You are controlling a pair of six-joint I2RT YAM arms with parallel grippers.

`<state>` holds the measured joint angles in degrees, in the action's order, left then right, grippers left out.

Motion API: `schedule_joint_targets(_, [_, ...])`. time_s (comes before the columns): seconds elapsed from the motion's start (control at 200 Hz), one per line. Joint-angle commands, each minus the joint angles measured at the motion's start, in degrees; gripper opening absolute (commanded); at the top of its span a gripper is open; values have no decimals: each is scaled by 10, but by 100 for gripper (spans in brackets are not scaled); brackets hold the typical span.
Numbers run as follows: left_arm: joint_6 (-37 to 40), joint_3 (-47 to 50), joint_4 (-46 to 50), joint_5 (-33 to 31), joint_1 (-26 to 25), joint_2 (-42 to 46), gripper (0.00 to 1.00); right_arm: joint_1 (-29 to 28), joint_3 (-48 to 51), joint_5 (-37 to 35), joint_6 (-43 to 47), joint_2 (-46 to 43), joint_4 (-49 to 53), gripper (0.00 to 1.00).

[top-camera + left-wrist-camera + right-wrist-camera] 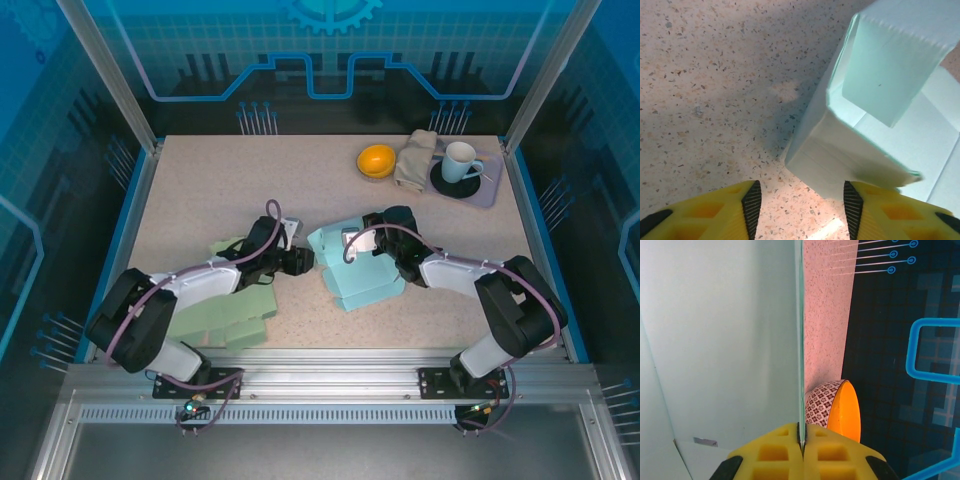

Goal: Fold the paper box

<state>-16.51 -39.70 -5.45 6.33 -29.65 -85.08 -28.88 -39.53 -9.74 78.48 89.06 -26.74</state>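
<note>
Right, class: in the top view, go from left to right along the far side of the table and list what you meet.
bowl → cloth → mug

The paper box [362, 285] lies in the middle of the desk [220, 190]. Flat cardboard [220, 318] lies to its left, and a bowl [377, 160] and a cup [458, 160] stand behind it to the right.
</note>
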Motion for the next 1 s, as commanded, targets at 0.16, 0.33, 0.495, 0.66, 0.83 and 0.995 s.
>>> schedule_joint_targets(0.16, [6,-36,-14,11,-3,-37,54,-8,17,7,-15,-13,23,0])
schedule_joint_targets(0.33, [9,-55,-20,17,-7,-53,56,-8,17,17,-14,-22,34,0])
schedule_joint_targets(0.495, [8,-72,-24,19,-17,-65,56,-9,22,16,-14,-21,31,0])
schedule_joint_targets(0.66, [4,-76,-35,19,-31,-68,54,-15,21,0,-11,-11,27,0])
schedule_joint_targets(0.83, [8,-76,-41,12,-41,-70,52,-21,22,-10,-10,-2,14,0])
schedule_joint_targets(0.995, [10,-80,-37,7,-43,-76,50,-26,25,-15,-14,2,12,0])
